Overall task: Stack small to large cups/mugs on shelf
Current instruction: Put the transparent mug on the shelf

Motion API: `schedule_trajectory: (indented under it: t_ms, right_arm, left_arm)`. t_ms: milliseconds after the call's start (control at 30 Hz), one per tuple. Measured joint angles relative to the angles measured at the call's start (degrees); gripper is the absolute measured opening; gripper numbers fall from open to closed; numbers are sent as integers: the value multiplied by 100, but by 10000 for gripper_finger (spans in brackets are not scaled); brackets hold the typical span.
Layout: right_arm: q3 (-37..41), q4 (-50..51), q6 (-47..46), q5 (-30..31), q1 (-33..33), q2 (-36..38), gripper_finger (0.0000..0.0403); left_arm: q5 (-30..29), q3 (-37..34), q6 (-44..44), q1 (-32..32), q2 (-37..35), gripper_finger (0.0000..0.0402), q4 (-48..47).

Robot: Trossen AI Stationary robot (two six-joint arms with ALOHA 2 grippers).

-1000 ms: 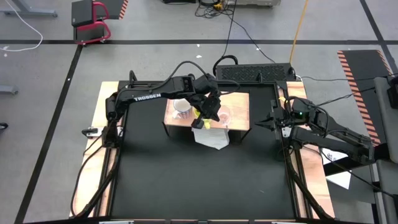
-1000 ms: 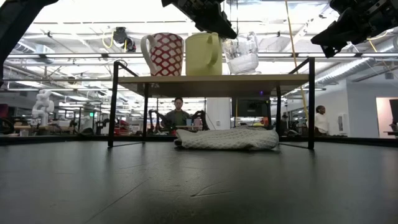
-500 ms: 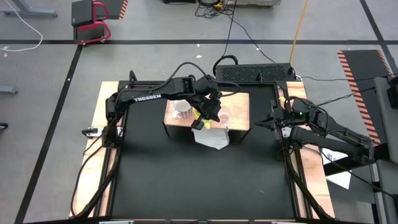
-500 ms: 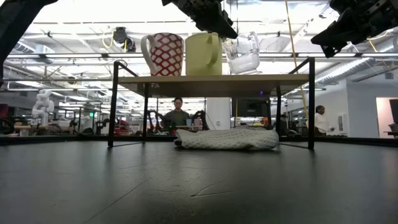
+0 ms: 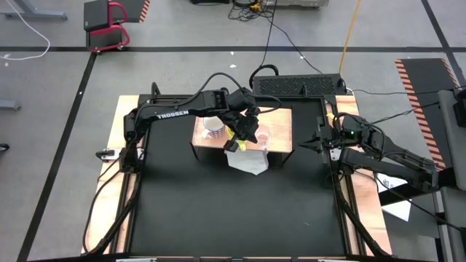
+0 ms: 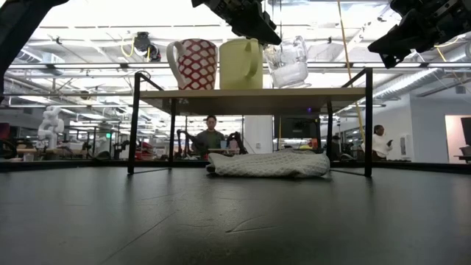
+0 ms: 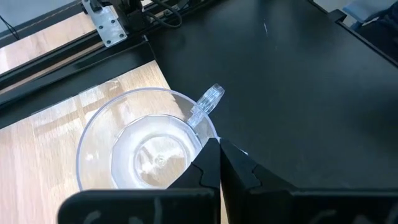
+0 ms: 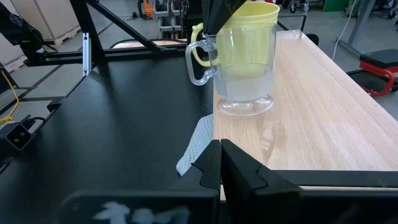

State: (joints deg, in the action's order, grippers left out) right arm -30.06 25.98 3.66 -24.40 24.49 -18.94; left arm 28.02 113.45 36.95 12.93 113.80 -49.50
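The shelf (image 6: 250, 93) is carrying a row: white mug (image 6: 193, 64), yellow mug (image 6: 241, 64), then glass cup (image 6: 287, 65). The left gripper (image 5: 244, 135) is hovering just above the glass cup's rim with its fingers (image 7: 210, 168) pressed together, holding nothing. The right gripper (image 5: 314, 143) is waiting well aside, fingers together.

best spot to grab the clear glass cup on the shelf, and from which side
Probably the clear glass cup's rim, from above: it stands upright and open-topped on the shelf, near the edge toward the right arm. The yellow mug stands close on one side, so pinch the wall away from it, perhaps by the handle. The left tool hangs shut just above the rim.
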Motion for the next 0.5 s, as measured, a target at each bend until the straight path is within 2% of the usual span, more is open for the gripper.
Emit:
schedule_trajectory:
  t_ms: [500]
  right_arm:
    - [1, 0, 0, 2, 0, 2, 0]
  left_arm:
    - [5, 0, -128, 26, 0, 4, 4]
